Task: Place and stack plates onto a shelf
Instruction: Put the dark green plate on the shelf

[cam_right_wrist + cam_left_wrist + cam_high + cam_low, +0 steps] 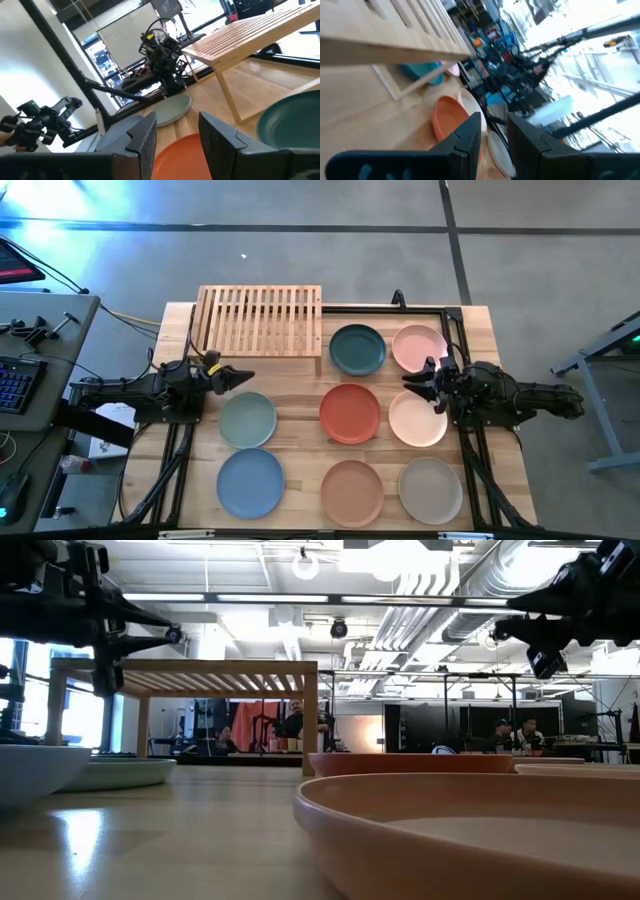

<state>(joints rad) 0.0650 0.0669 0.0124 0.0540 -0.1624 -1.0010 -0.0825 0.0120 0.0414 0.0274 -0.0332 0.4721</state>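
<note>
The light-wood shelf (260, 320) stands on its short legs at the table's far left, its slatted top bare. Eight plates lie flat on the tabletop: dark teal (357, 349) and pink (418, 347) in the far row, sage green (247, 419), terracotta red (350, 413) and peach (417, 420) in the middle, blue (250, 483), tan-orange (352, 491) and beige (431, 489) in the near row. My left gripper (248, 378) hovers open, above the sage plate's far edge. My right gripper (408, 380) hovers open between the pink and peach plates.
Black frame rails (178, 470) run along both table sides and cables (400, 305) run to the near edge. Bare wood shows in front of the shelf (280, 375). A desk with tools (30, 350) stands left of the table. People sit in the room beyond (290, 725).
</note>
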